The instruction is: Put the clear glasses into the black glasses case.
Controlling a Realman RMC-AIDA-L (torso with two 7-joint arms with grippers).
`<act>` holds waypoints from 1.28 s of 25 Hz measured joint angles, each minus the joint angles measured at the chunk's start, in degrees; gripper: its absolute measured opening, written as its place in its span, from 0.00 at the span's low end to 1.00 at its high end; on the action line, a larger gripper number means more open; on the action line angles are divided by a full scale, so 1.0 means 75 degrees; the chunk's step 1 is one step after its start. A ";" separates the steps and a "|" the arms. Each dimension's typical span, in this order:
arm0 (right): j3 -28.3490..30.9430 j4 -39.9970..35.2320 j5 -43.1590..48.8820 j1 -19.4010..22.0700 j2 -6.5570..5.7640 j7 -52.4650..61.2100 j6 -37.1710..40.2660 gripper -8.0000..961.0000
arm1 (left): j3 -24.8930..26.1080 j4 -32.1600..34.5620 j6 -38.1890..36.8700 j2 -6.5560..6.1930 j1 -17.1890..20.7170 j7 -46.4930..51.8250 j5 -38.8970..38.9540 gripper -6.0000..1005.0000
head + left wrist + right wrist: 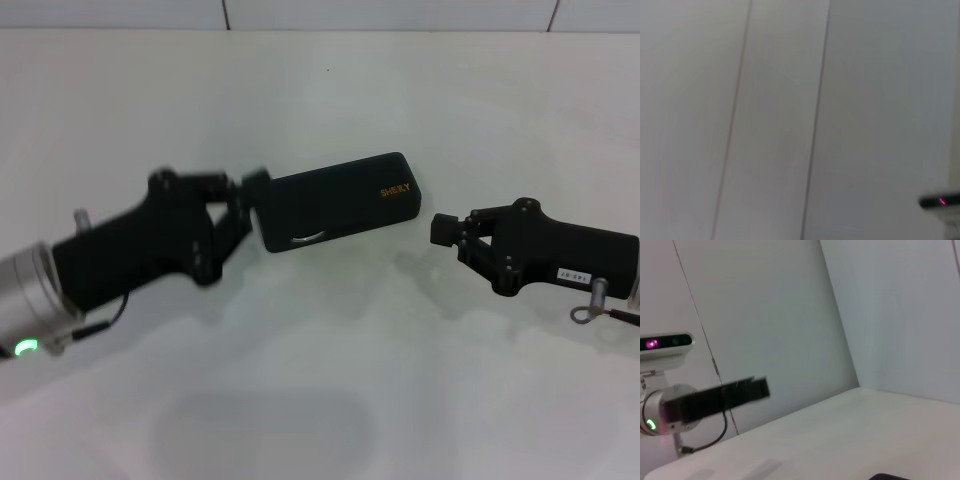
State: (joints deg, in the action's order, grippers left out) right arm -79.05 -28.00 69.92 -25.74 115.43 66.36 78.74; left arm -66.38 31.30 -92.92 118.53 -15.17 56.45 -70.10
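Matte black and closed, the black glasses case [338,201] lies on the white table [330,380], a little tilted, with its orange lettering toward the end nearer the robot's right side and a small pale glint along its near edge. The left gripper [256,193] reaches in from the robot's left and is high above the table by the near end of the case, its fingers almost closed and not holding the case. The right gripper [444,230] lies low over the table just beside the lettered end of the case, apart from it, its fingertips brought together with nothing between them. The clear glasses do not show in any view. The left wrist view shows pale wall panels and a small dark device with a pink light; the right wrist view shows the table edge, the wall, and the left arm [715,397] farther off.
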 joint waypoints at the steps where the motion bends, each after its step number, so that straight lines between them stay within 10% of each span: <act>1: 0.0007 -0.0018 0.0011 -0.0014 -0.0034 0.0000 0.0020 0.05 | 0.0001 0.0005 -0.0013 -0.0014 0.0057 0.0042 -0.0199 0.10; 8: 0.0011 -0.0719 0.0706 -0.0038 -0.0181 -0.0190 0.0395 0.05 | 0.0012 0.0034 -0.0055 -0.0144 0.0189 0.0808 -0.1187 0.20; 32: -0.0058 -0.1483 0.1423 0.0253 0.0074 -0.0526 0.0599 0.92 | 0.0189 0.0527 -0.0146 -0.0333 0.0920 0.0924 -0.1623 0.85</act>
State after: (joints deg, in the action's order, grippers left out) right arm -79.49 -39.12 80.59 -23.84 115.99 62.41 83.24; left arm -64.96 35.25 -94.01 116.03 -8.27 63.38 -82.27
